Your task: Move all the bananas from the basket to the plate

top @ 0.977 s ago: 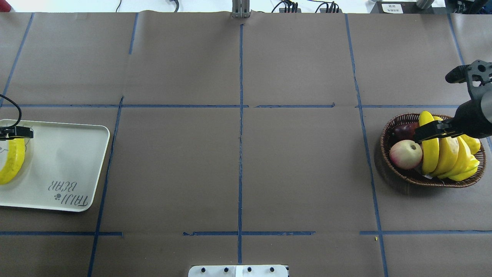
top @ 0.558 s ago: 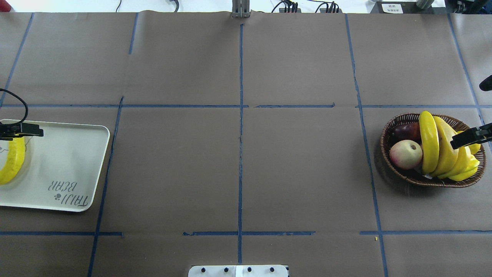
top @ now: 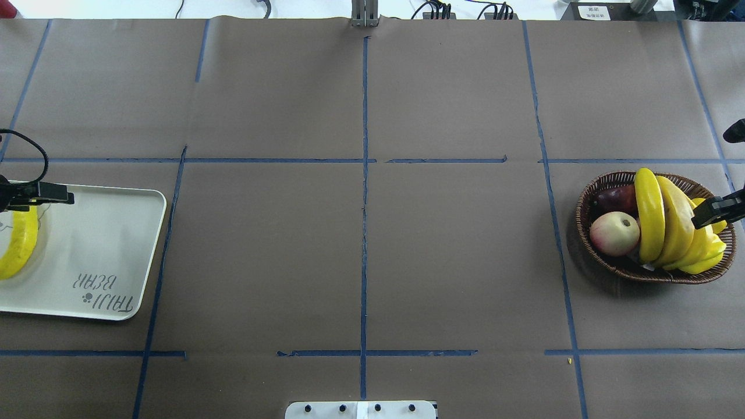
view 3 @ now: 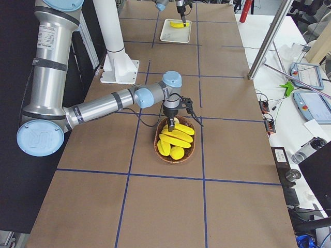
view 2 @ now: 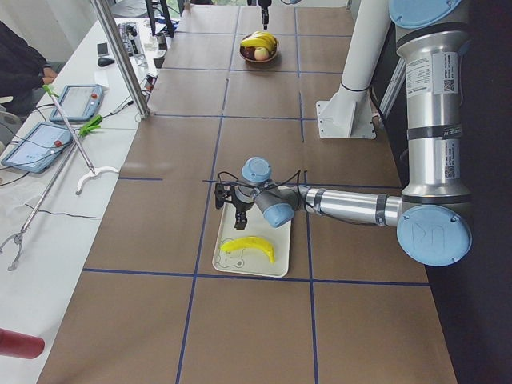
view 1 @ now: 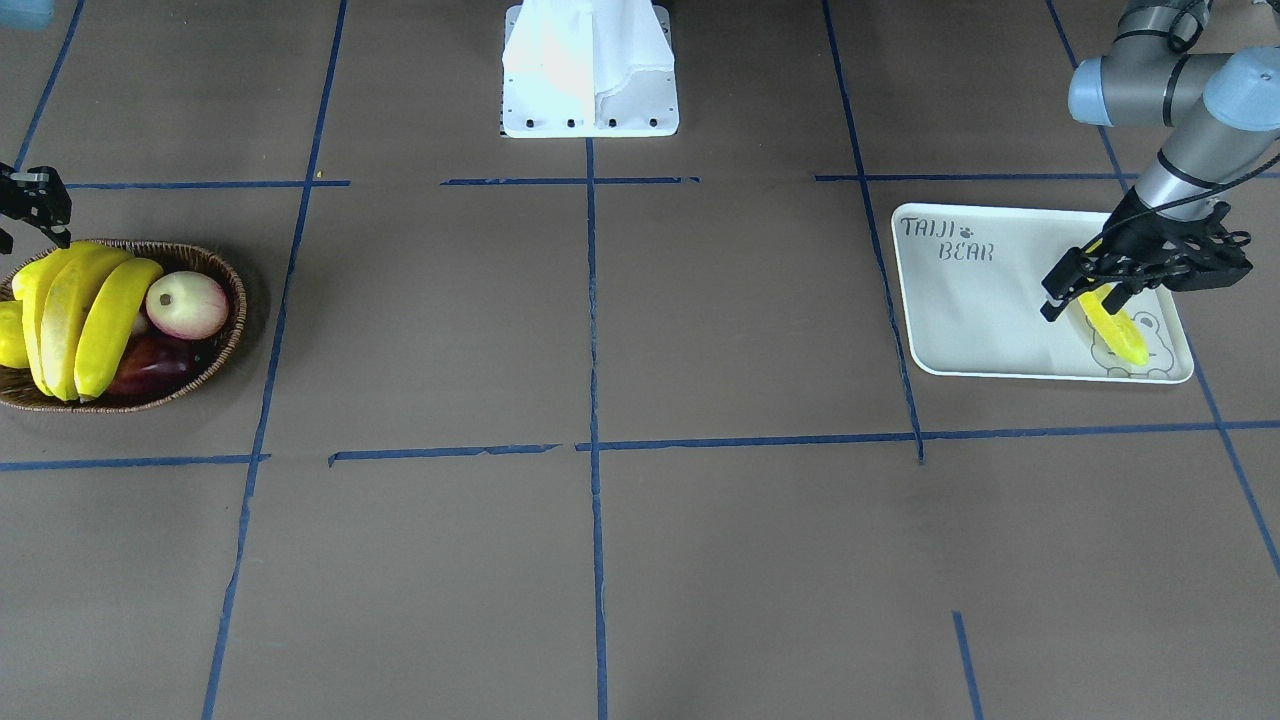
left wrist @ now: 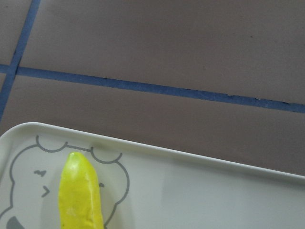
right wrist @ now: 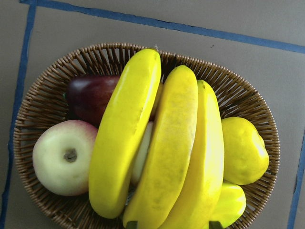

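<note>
A single banana point(top: 19, 247) lies on the white plate point(top: 105, 233), across its bear drawing point(left wrist: 28, 176). My left gripper point(view 1: 1085, 297) hovers open just above that banana's end, holding nothing. Three bananas point(right wrist: 167, 152) lie side by side in the wicker basket point(right wrist: 43, 95) at the table's other end. My right gripper point(view 3: 183, 122) moves, partly open and closing, over the basket's outer side, clear of the fruit. In the overhead view one of its fingers point(top: 713, 212) shows above the bananas.
The basket also holds an apple point(right wrist: 62, 157), a dark purple fruit point(right wrist: 90, 95), a stubby lemon-like fruit point(right wrist: 243, 150) and a yellow-green fruit point(right wrist: 228, 205). Brown paper with blue tape lines point(top: 364, 203) covers the table between basket and plate. The robot's base mount point(view 1: 590, 70) stands at mid-table.
My right gripper has drawn back from over the first banana toward the overhead view's right edge. The left gripper's finger has shifted a little right above the plate; the banana there stays put.
</note>
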You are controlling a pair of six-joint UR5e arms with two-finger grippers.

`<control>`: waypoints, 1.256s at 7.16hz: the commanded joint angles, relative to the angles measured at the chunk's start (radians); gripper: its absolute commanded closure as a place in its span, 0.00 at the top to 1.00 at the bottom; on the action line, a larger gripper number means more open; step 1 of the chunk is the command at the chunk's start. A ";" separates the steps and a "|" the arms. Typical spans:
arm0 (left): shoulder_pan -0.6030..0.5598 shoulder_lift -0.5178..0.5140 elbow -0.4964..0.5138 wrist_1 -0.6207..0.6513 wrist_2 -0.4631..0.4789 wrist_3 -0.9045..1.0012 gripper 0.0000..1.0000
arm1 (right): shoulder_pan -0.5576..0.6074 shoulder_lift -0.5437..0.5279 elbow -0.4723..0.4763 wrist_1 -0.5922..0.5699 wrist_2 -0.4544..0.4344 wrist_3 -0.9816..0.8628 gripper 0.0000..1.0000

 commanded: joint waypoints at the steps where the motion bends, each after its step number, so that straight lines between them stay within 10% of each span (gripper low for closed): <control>1: 0.001 -0.001 0.001 0.000 0.000 0.000 1.00 | -0.001 0.021 -0.042 -0.001 0.001 0.001 0.59; 9: 0.000 -0.011 0.004 0.001 -0.002 -0.011 1.00 | -0.055 0.080 -0.120 -0.001 0.001 0.006 0.59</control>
